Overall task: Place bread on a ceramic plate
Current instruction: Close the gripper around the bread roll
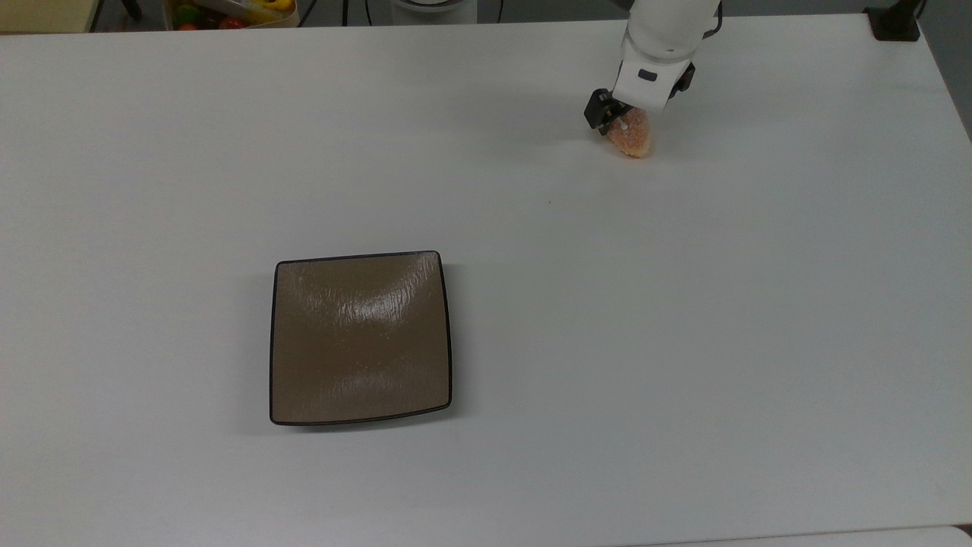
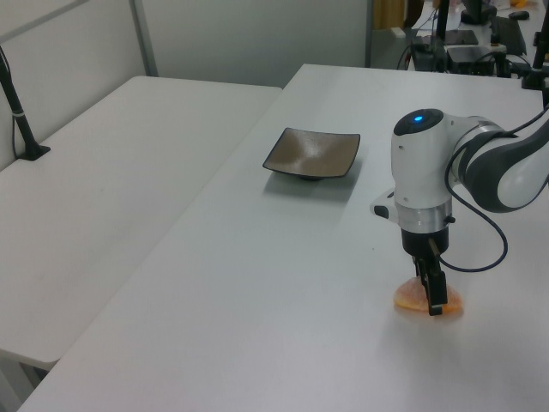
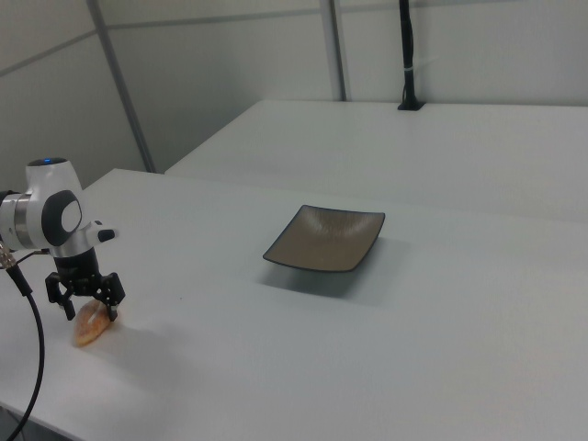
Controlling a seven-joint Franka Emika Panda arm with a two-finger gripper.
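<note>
The gripper (image 1: 624,121) (image 2: 431,296) (image 3: 86,306) stands low over the bread (image 1: 632,137) (image 2: 426,299) (image 3: 91,326), its black fingers (image 3: 112,299) spread apart on either side of the bun and not closed on it. The bread lies on the white worktop (image 1: 683,304) near the far edge in the top view, toward that edge's right corner. The ceramic plate (image 1: 360,337) (image 2: 312,153) (image 3: 325,239) sits bare, well apart from the bread, nearer the worktop's middle and toward the top view's left. A second white table (image 2: 94,180) stands alongside the worktop, with pale partition walls (image 3: 230,55) behind it. A box of colourful items (image 1: 228,11) sits beyond the far edge.
</note>
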